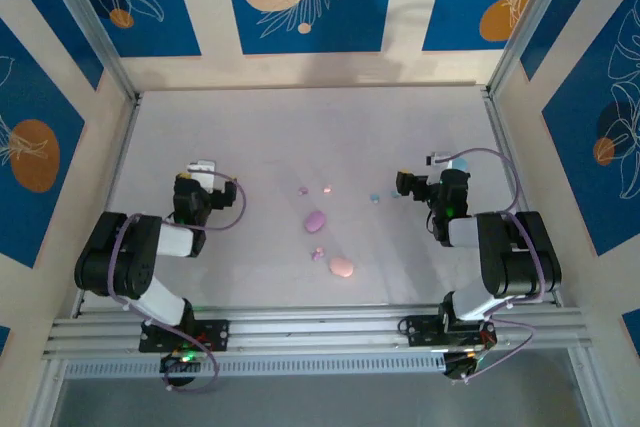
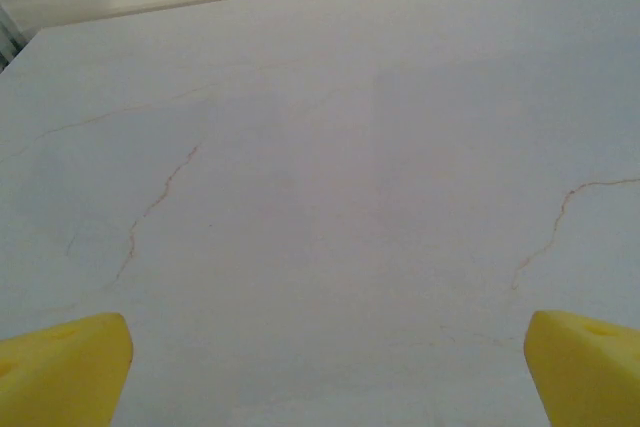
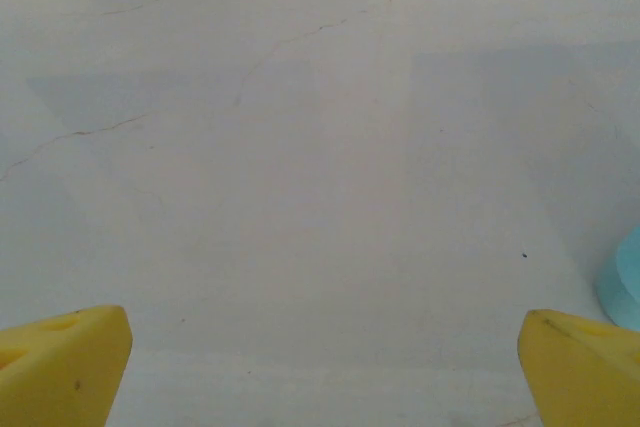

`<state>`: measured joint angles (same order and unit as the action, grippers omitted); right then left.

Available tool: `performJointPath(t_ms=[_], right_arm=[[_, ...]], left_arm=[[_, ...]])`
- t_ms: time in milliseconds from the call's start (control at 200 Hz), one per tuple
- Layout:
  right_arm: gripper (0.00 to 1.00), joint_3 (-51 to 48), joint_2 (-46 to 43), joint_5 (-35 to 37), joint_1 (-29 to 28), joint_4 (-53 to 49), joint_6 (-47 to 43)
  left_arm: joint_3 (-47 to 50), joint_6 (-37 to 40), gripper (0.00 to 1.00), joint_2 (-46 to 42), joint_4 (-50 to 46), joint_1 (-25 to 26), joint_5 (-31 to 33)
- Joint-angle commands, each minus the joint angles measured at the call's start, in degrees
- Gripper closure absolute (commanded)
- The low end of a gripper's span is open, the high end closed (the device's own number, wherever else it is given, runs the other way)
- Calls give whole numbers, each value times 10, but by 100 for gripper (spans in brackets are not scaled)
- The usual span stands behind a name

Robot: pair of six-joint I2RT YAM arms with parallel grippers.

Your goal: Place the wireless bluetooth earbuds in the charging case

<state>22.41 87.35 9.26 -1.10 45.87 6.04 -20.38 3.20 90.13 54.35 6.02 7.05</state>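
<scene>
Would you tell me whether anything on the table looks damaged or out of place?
Nothing looks damaged. The earbuds lie scattered loose near the purple case and pink case; faint hairline marks cross the table.

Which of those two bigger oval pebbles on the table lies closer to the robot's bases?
The pink case. It sits nearest the front edge, while the purple case lies farther back and slightly to the left.

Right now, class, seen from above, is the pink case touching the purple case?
No: a clear gap separates the pink case from the purple case.
</scene>
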Motion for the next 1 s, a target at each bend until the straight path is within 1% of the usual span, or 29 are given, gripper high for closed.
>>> performJointPath(t_ms=[0,300,480,795,995], right_arm=[[1,9,-2,8,1,14,4],[1,9,-2,7,1,14,5],[1,11,-2,-7,8,10,7],[1,11,-2,-6,8,10,6],[1,12,0,-6,8,9,7]], left_arm=[[-7,6,0,-7,-1,-5,-12],[-7,6,0,-7,0,-5,-12],[-10,3,0,-7,-7,-6,-13],[-17,-10,0,-6,-19,-22,-39],[-15,-11,0,-7,-17,-24,-41]])
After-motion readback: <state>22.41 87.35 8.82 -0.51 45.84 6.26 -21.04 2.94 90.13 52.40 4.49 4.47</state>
